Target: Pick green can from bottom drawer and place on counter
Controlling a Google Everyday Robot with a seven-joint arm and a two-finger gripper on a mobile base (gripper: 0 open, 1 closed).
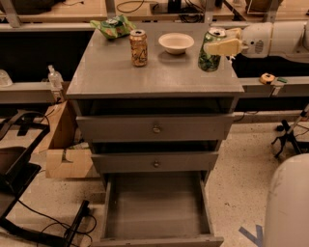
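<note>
Counter (111, 72): orange can (138, 47), bowl (176, 42), green bag (113, 26); gripper (216, 41) clasping green can (208, 60) above right side.

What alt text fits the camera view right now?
The robot's cream two-finger gripper grips a dark green drink can upright above the right side of the flat grey cabinet counter, beside a white bowl and a tan-orange can. Below, the deep grey bottom drawer stands pulled open.

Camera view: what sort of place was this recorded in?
Probably a lab or workshop, not a home: workbenches with cables behind the cabinet, a cardboard box and loose cords on the speckled floor. The gripper holds the green can above the counter's right side.
</note>
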